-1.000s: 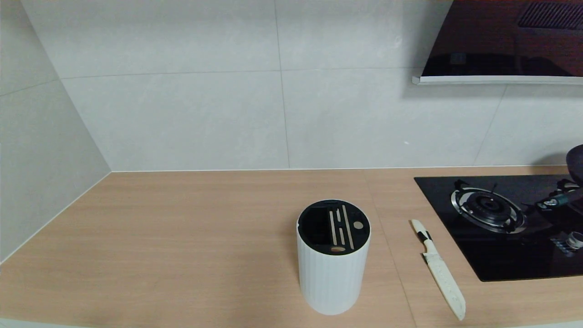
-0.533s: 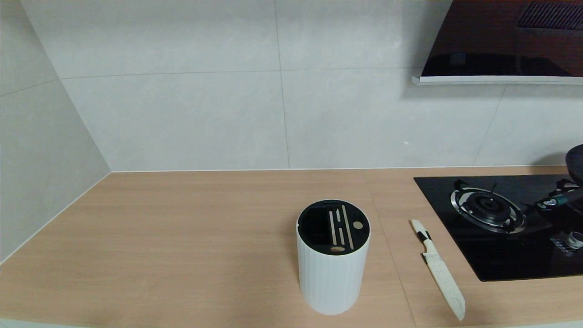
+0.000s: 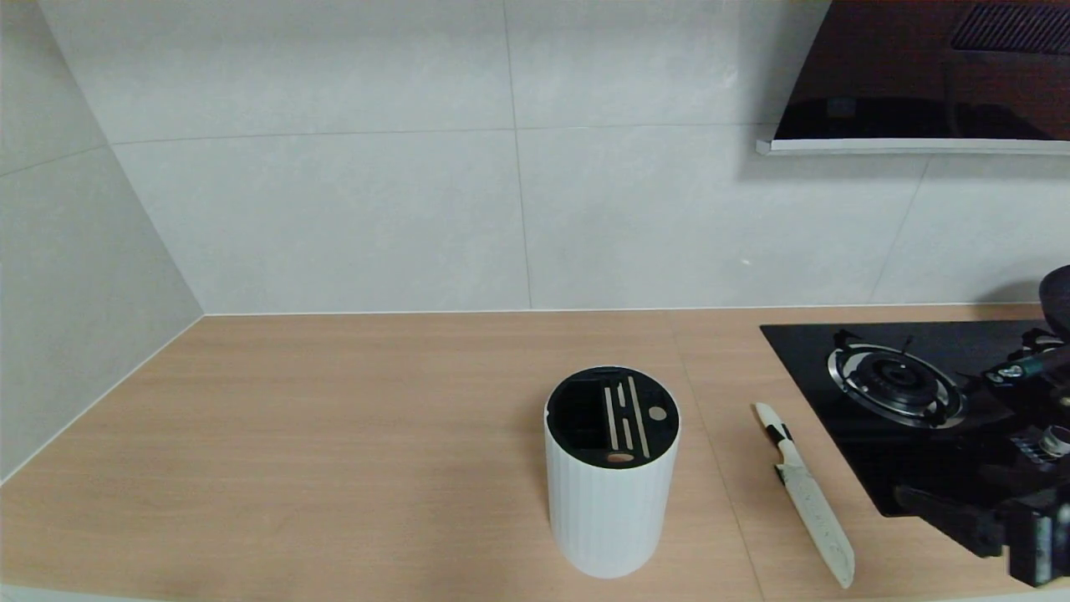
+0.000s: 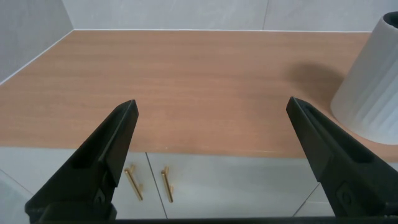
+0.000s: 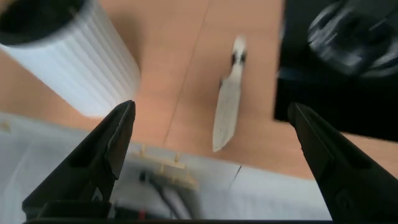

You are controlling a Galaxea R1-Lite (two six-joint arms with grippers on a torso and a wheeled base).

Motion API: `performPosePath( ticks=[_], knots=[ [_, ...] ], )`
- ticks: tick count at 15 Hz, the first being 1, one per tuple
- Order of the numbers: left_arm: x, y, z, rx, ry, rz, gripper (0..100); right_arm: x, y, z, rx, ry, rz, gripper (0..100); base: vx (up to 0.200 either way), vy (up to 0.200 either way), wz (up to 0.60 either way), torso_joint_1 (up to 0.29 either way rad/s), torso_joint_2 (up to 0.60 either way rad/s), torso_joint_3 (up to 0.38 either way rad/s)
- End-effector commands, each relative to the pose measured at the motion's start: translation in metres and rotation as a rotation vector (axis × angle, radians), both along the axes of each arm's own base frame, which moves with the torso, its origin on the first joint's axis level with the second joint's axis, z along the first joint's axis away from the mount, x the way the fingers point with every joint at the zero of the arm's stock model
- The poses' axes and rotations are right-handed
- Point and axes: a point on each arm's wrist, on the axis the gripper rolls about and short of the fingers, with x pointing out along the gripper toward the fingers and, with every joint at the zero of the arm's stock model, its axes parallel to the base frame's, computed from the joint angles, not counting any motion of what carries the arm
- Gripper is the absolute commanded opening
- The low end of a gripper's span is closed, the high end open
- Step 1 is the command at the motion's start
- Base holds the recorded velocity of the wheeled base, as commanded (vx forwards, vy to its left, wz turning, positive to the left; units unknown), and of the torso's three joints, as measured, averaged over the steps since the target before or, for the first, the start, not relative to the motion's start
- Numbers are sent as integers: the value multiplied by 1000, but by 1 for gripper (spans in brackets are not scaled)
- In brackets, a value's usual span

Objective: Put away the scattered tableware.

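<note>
Fingers spread apart, empty, on left gripper (image 4: 211, 109) and right gripper (image 5: 211, 118). Your knife (image 3: 804, 493) lies between white holder (image 3: 611, 493) and hob (image 3: 899, 389); the dark thing (image 3: 1055, 297) at the hob's far edge is probably a pan.

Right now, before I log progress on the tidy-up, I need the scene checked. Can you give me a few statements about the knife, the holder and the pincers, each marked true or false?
1. The knife lies flat on the counter, between the holder and the stove. True.
2. The knife stands in one of the holder's slots. False: it lies on the counter, apart from the holder.
3. The holder stands upright. True.
4. The right pincer is shut on the knife. False: it is open and holds nothing.
5. The left pincer is open. True.
</note>
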Motion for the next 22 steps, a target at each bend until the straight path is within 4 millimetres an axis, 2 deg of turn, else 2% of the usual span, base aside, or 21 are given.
performPosePath(
  ticks=[1,2,5,11,13,15,22],
  knots=[
    [0,0,0,0,0,1,100,84,24,-51,-87,240,-13,100,0,0,0,0,0,0],
    [0,0,0,0,0,1,100,102,28,-64,-93,262,-14,100,0,0,0,0,0,0],
    [0,0,0,0,0,1,100,129,32,-83,-98,228,-43,100,0,0,0,0,0,0],
    [0,0,0,0,0,1,100,157,36,-130,-134,215,-117,100,0,0,0,0,0,0],
    [0,0,0,0,0,1,100,169,31,-151,-125,193,-162,100,0,0,0,0,0,0],
    [0,0,0,0,0,1,100,174,26,-159,-118,172,-182,100,0,0,0,0,0,0],
    [0,0,0,0,0,1,100,177,25,-165,-103,182,-198,100,0,0,0,0,0,0]
  ],
)
